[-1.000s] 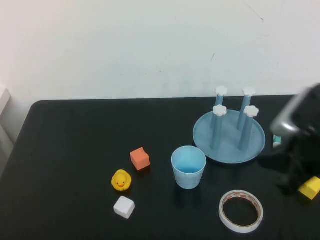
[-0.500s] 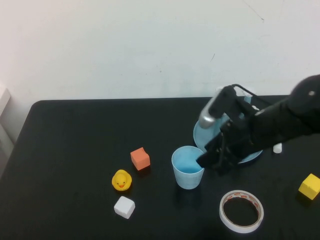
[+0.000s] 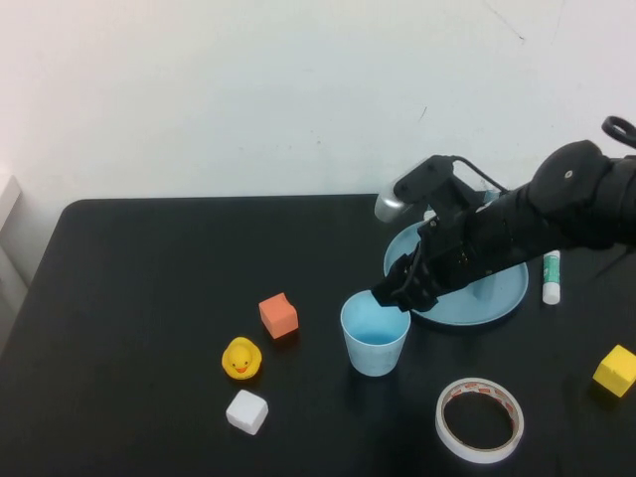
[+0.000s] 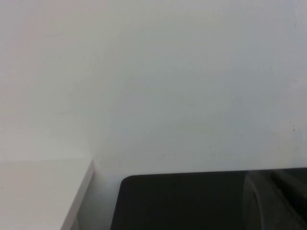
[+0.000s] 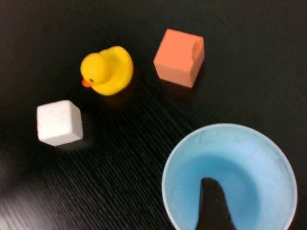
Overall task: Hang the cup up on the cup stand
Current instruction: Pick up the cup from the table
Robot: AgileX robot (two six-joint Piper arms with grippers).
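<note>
The cup stands upright on the black desk, just near-left of the cup stand. The right gripper hovers at the cup's far-right rim, one finger inside it; whether the fingers are spread cannot be told. The left gripper is out of view.

Blk table w/ cup, duck, tape.

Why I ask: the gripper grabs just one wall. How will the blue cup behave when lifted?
The cup looks like thin plastic, so probably light and slightly flexible. It stands open end up. The right gripper has one finger inside its rim, so it may tilt. The left gripper isn't in view.
</note>
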